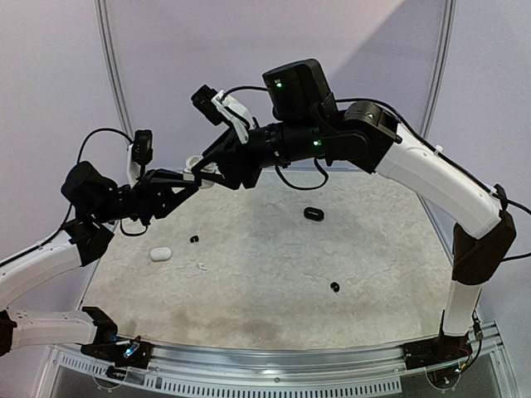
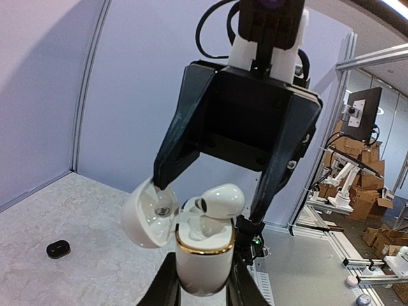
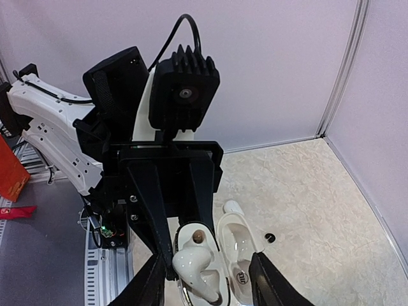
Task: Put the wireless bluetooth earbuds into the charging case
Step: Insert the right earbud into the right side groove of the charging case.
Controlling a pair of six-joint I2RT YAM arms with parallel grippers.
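My left gripper (image 2: 203,288) is shut on an upright white charging case (image 2: 204,258) with a gold rim, held above the table. Its lid (image 2: 145,217) hangs open to the left. A glossy white earbud (image 2: 220,201) rests tilted in the case's mouth, partly seated; it also shows in the right wrist view (image 3: 191,262). My right gripper (image 3: 209,284) is open and straddles the case from above, one fingertip (image 2: 163,178) at the lid, the other beside the case. In the top view both grippers, left (image 1: 192,176) and right (image 1: 217,166), meet at the back left.
On the table lie a black case (image 1: 314,214), two black earbuds (image 1: 194,239) (image 1: 334,287), a white oval case (image 1: 161,254) and a tiny white earbud (image 1: 202,267). White walls close the back and sides.
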